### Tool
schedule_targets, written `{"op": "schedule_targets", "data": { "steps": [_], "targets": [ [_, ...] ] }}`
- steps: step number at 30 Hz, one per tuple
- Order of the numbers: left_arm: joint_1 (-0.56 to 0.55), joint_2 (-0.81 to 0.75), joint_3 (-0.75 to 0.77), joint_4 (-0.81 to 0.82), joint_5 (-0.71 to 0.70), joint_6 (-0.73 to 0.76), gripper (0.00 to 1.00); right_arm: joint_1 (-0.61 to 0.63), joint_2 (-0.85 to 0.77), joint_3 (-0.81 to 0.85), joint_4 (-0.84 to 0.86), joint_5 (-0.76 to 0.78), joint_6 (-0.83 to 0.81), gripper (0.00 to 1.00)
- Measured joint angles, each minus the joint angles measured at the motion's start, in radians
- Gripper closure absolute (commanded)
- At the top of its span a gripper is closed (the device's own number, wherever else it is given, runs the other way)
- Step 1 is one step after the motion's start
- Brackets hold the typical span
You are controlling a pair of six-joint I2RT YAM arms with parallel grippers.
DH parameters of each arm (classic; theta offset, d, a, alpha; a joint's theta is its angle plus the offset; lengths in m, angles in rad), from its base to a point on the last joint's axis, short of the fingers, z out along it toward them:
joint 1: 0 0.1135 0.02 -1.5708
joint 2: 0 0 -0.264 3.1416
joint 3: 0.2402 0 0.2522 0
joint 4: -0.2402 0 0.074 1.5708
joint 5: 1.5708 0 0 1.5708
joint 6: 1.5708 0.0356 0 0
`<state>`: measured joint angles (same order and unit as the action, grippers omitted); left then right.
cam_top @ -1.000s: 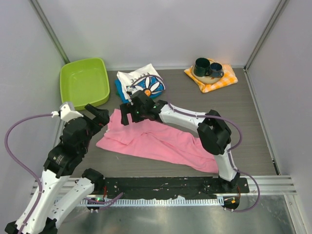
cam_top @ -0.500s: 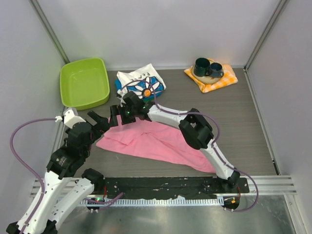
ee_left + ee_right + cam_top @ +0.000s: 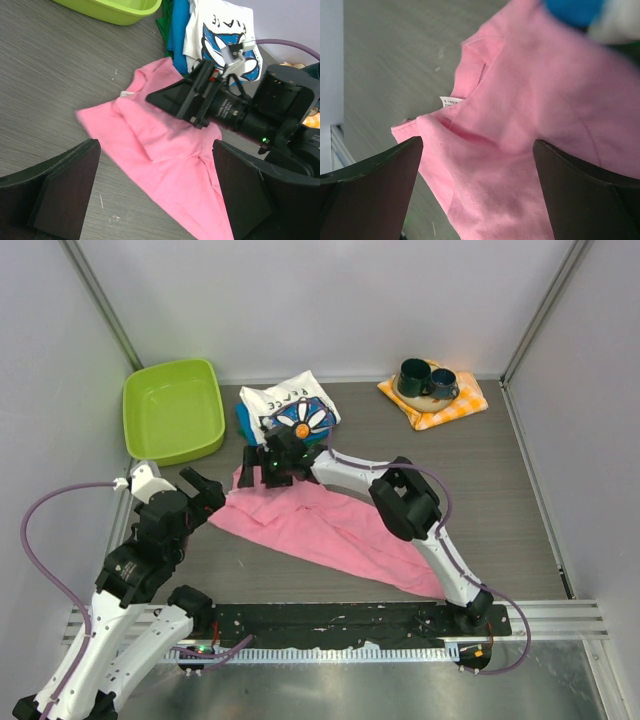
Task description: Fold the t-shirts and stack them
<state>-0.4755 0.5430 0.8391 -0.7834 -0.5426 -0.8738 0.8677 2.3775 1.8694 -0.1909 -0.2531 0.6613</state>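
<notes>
Left claw (image 3: 155, 149) spread | right claw (image 3: 475, 150) spread | pink t-shirt (image 3: 330, 531) soft, rumpled

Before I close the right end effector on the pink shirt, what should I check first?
1. Right end effector open and empty: ok, fingers spread wide in its wrist view.
2. Left end effector open and empty: ok.
3. Right end effector over pink cloth, not the folded stack: ok, though the stack's blue edge lies close by.
4. Pink t-shirt lying flat: not ok, it is rumpled, with folds near the care label.
5. Fingers down on the cloth: cannot tell.
6. Arms apart: ok, the left end effector is near the shirt's left edge, apart from the right one.
</notes>
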Motion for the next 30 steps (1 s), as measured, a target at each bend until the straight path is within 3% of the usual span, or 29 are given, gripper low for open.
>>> {"op": "schedule_targets", "data": {
  "steps": [12, 18, 23, 30],
  "targets": [
    [0.0, 0.036, 0.0, 0.011, -0.006, 0.02, 0.0, -0.335, -0.182, -0.252, -0.031, 0.254, 0.132, 0.0],
    [0.0, 0.056, 0.0, 0.034, -0.006, 0.029, 0.0, -0.478, -0.205, -0.279, -0.049, 0.303, 0.169, 0.0],
    [0.0, 0.085, 0.0, 0.056, -0.003, 0.042, 0.0, -0.546, -0.168, -0.206, -0.109, 0.328, 0.182, 0.01],
    [0.0, 0.134, 0.0, 0.092, 0.016, 0.045, 0.0, -0.595, 0.01, 0.117, -0.268, 0.342, 0.184, 0.0]
  ]
}}
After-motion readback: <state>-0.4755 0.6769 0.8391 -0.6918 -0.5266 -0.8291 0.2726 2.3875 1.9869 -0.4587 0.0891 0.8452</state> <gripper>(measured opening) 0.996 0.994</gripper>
